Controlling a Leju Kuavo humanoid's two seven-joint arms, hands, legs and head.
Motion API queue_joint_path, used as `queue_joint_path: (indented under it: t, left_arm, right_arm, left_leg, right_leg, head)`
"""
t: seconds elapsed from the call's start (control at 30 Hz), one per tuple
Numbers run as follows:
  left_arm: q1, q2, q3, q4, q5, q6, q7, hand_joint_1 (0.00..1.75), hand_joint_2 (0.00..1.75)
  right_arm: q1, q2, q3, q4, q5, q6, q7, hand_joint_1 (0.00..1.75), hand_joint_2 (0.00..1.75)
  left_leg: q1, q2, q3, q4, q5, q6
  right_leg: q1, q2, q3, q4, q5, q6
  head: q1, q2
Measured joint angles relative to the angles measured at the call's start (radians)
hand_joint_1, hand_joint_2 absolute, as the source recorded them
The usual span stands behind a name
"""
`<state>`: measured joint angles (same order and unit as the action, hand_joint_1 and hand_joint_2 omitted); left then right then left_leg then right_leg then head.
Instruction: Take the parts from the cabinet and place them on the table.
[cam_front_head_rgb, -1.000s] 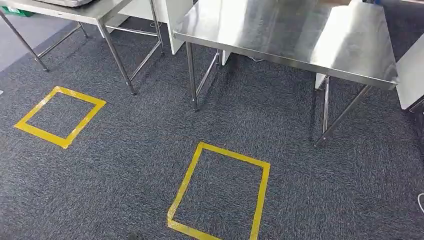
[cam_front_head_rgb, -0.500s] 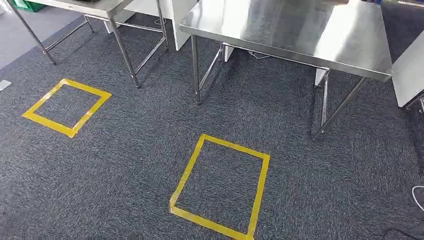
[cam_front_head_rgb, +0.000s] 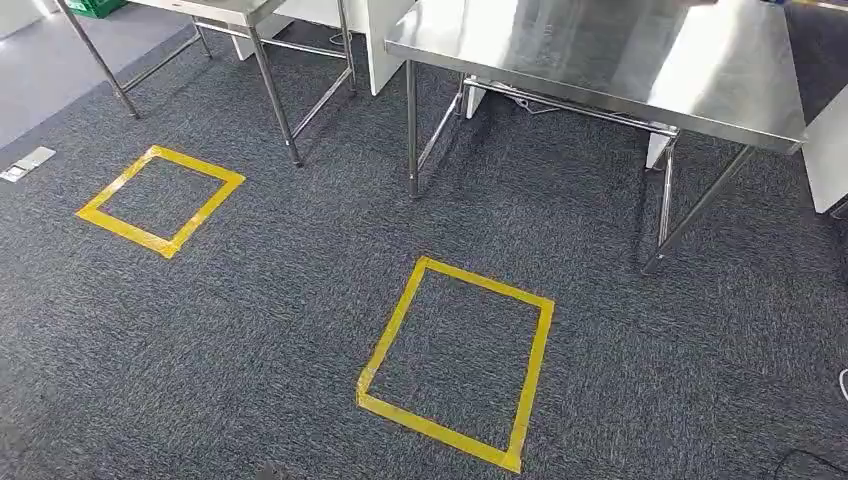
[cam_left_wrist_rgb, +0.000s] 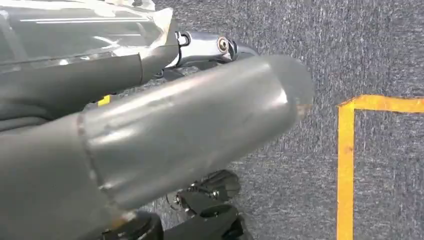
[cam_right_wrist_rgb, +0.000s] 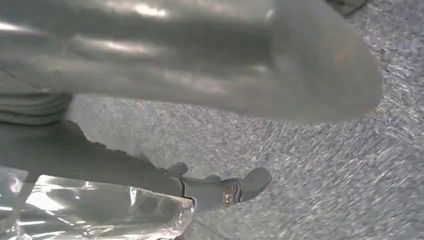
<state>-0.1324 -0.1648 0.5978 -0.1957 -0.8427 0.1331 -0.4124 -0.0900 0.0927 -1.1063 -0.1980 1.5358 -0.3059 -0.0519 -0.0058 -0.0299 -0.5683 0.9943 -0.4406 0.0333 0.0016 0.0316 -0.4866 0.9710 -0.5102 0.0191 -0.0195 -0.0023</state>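
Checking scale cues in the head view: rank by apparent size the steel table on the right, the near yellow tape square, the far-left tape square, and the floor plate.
1. Steel table
2. Near tape square
3. Far-left tape square, farther off, so true size unsure
4. Floor plate

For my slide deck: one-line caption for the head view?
Two yellow tape squares on dark carpet before a bare steel table.

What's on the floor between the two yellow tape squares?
Bare dark carpet in the head view; nothing lies between the left tape square and the nearer tape square.
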Motion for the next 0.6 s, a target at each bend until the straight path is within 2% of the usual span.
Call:
queue_joint_path:
  t: [0.03, 0.07, 0.1, 0.13, 0.2, 0.23, 0.27, 0.3, 0.37, 0.4, 0.43, 0.47, 0.53, 0.57, 0.6]
  left_arm:
    - [0.001, 0.000, 0.000, 0.000, 0.000, 0.000, 0.000, 0.00, 0.00]
    - [0.002, 0.001, 0.000, 0.000, 0.000, 0.000, 0.000, 0.00, 0.00]
    - [0.002, 0.002, 0.000, 0.000, 0.000, 0.000, -0.001, 0.00, 0.00]
    - [0.002, 0.002, 0.000, 0.000, 0.000, 0.000, -0.001, 0.00, 0.00]
    - [0.003, 0.003, 0.000, 0.000, 0.000, 0.000, -0.001, 0.00, 0.00]
    - [0.005, 0.003, 0.000, 0.000, 0.001, 0.001, -0.001, 0.00, 0.00]
    - [0.009, 0.003, 0.000, 0.000, 0.001, 0.001, -0.001, 0.00, 0.00]
    - [0.011, 0.005, 0.000, 0.000, 0.002, 0.002, -0.001, 0.00, 0.00]
    - [0.012, 0.007, 0.000, 0.000, 0.002, 0.004, -0.002, 0.00, 0.00]
    - [0.012, 0.007, 0.000, 0.000, 0.003, 0.005, -0.003, 0.00, 0.00]
    - [0.009, 0.004, 0.000, 0.000, 0.003, 0.005, -0.004, 0.00, 0.00]
    - [0.009, 0.005, 0.000, 0.000, 0.003, 0.005, -0.005, 0.00, 0.00]
    - [0.013, 0.006, 0.000, 0.000, 0.003, 0.005, -0.005, 0.00, 0.00]
    - [0.013, 0.006, 0.000, 0.000, 0.003, 0.005, -0.005, 0.00, 0.00]
    - [0.012, 0.006, 0.000, 0.000, 0.002, 0.005, -0.005, 0.00, 0.00]
  right_arm:
    - [0.001, 0.000, 0.003, 0.000, 0.003, 0.001, 0.000, 0.00, 0.00]
    - [0.001, 0.002, 0.006, 0.000, 0.003, 0.004, 0.000, 0.00, 0.00]
    - [-0.001, 0.002, 0.008, 0.000, 0.007, 0.008, 0.000, 0.00, 0.00]
    - [-0.002, 0.001, 0.010, 0.000, 0.009, 0.011, 0.000, 0.00, 0.00]
    - [0.002, 0.001, 0.013, 0.000, 0.010, 0.021, 0.000, 0.00, 0.00]
    - [0.005, 0.001, 0.015, 0.000, 0.011, 0.025, 0.000, 0.00, 0.00]
    - [0.006, 0.001, 0.016, 0.000, 0.012, 0.031, 0.000, 0.00, 0.00]
    - [0.006, 0.001, 0.017, 0.000, 0.015, 0.033, -0.001, 0.00, 0.00]
    - [0.005, 0.003, 0.019, 0.000, 0.018, 0.037, -0.002, 0.00, 0.00]
    - [0.004, 0.003, 0.021, 0.000, 0.020, 0.037, -0.002, 0.00, 0.00]
    - [0.003, 0.000, 0.024, 0.000, 0.022, 0.038, -0.002, 0.00, 0.00]
    - [0.003, 0.002, 0.026, 0.000, 0.023, 0.039, -0.002, 0.00, 0.00]
    - [0.003, 0.000, 0.029, 0.000, 0.023, 0.039, -0.003, 0.00, 0.00]
    - [0.003, 0.001, 0.033, 0.000, 0.024, 0.039, -0.003, 0.00, 0.00]
    - [0.002, -0.001, 0.034, 0.000, 0.024, 0.039, -0.003, 0.00, 0.00]
  left_leg:
    - [0.002, -0.005, -0.001, -0.001, 0.004, -0.006]
    - [0.002, -0.006, -0.005, 0.005, 0.003, -0.011]
    - [0.006, 0.003, -0.016, 0.028, -0.020, -0.016]
    - [0.010, 0.012, -0.037, 0.078, -0.062, -0.022]
    - [0.015, 0.015, -0.104, 0.238, -0.149, -0.037]
    - [0.019, 0.016, -0.130, 0.302, -0.170, -0.044]
    - [0.024, 0.020, -0.134, 0.320, -0.166, -0.048]
    - [0.029, 0.025, -0.116, 0.293, -0.143, -0.051]
    - [0.038, 0.041, -0.027, 0.135, -0.063, -0.057]
    - [0.041, 0.064, 0.019, 0.052, -0.034, -0.059]
    - [0.034, 0.080, 0.030, 0.018, -0.047, -0.058]
    - [0.033, 0.067, 0.021, 0.026, -0.045, -0.042]
    - [0.023, 0.058, 0.011, 0.026, -0.042, -0.027]
    - [0.021, 0.052, 0.011, 0.018, -0.034, -0.013]
    - [0.024, 0.050, 0.010, 0.012, -0.026, -0.002]
  right_leg:
    - [0.002, -0.005, 0.000, -0.001, 0.003, -0.005]
    - [-0.021, -0.012, 0.005, -0.008, 0.013, -0.016]
    - [-0.021, -0.022, 0.007, -0.008, 0.016, -0.019]
    - [-0.022, -0.026, 0.003, -0.008, 0.022, -0.031]
    - [-0.020, -0.043, -0.005, -0.007, 0.025, -0.033]
    - [-0.020, -0.051, -0.009, -0.006, 0.026, -0.031]
    - [-0.021, -0.057, -0.010, -0.006, 0.027, -0.029]
    - [-0.022, -0.062, -0.011, -0.005, 0.028, -0.027]
    - [-0.027, -0.072, -0.011, 0.002, 0.028, -0.025]
    - [-0.024, -0.077, -0.012, 0.008, 0.024, -0.019]
    - [-0.013, -0.080, -0.021, 0.021, 0.019, -0.009]
    - [-0.013, -0.083, -0.025, 0.020, 0.021, -0.002]
    - [-0.010, -0.093, -0.029, 0.015, 0.027, 0.010]
    - [-0.008, -0.098, -0.029, 0.017, 0.026, 0.020]
    - [-0.020, -0.078, -0.040, 0.035, 0.013, 0.024]
  head:
    - [0.001, 0.000]
    - [0.000, 0.000]
    - [0.000, 0.000]
    - [-0.006, 0.000]
    - [-0.005, 0.000]
    - [-0.007, 0.000]
    - [-0.005, 0.000]
    - [-0.006, 0.000]
    - [-0.006, 0.000]
    - [-0.006, 0.000]
    - [-0.012, 0.000]
    - [-0.006, 0.000]
    - [-0.002, 0.000]
    - [-0.005, 0.000]
    - [-0.004, 0.000]
